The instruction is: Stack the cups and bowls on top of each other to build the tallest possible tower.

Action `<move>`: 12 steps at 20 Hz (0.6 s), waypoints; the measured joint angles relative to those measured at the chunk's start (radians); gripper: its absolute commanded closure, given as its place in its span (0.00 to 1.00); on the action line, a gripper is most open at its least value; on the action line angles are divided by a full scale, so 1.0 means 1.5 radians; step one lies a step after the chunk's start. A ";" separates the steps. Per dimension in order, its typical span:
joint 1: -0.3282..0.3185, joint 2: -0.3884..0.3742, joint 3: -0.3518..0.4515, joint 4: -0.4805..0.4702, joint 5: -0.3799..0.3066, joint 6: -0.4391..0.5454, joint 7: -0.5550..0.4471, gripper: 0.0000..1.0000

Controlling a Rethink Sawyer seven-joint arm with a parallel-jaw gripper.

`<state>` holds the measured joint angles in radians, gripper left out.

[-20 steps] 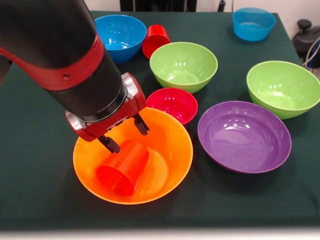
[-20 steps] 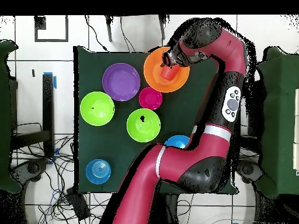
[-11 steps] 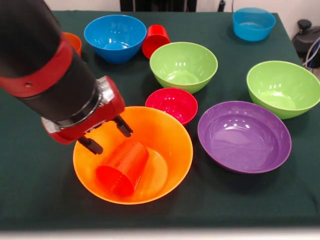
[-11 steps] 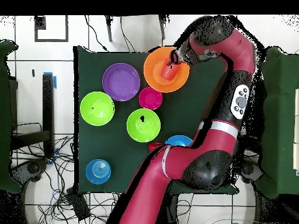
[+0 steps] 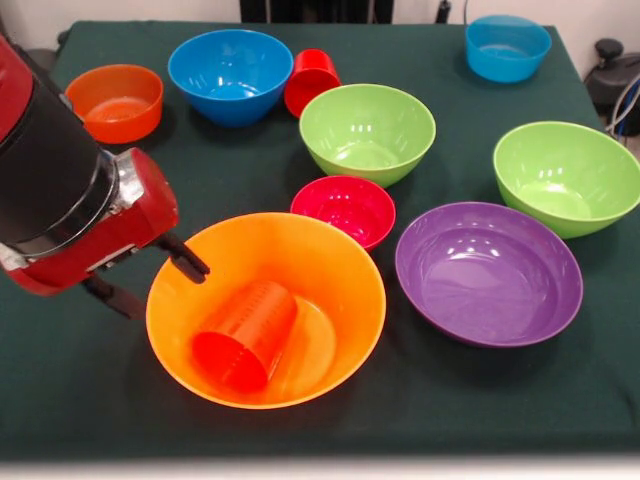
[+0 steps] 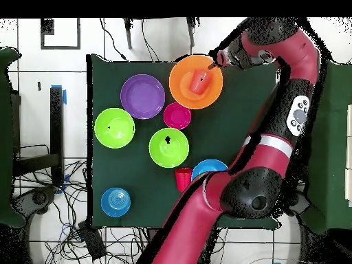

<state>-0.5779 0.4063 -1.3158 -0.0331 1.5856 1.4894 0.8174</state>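
Orange cup tipped over in the big bowl

The open, empty hand (image 5: 150,280) hovers at the big orange bowl (image 5: 345,265)'s rim; the orange cup (image 5: 245,335) lies on its side just beside it.

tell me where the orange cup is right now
In the front view the orange cup lies tipped on its side inside the big orange bowl, lower left, just below the crimson bowl.

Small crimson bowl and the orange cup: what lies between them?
Front view: only the big orange bowl's rim and inner wall separate the small crimson bowl from the orange cup lying tipped inside it.
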 measured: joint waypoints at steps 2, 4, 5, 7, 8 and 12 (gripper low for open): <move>-0.005 0.001 -0.035 0.000 0.031 -0.011 -0.008 0.00; -0.007 0.002 -0.062 0.000 0.057 -0.020 -0.012 0.00; -0.007 0.002 -0.076 0.000 0.070 -0.023 -0.013 0.00; -0.007 0.003 -0.112 -0.001 0.105 -0.033 -0.013 0.00; -0.007 0.003 -0.125 -0.001 0.117 -0.035 -0.013 0.00; -0.006 0.005 -0.180 -0.001 0.169 -0.042 -0.013 0.00</move>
<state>-0.5875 0.4145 -1.5865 -0.0347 1.8386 1.4271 0.7974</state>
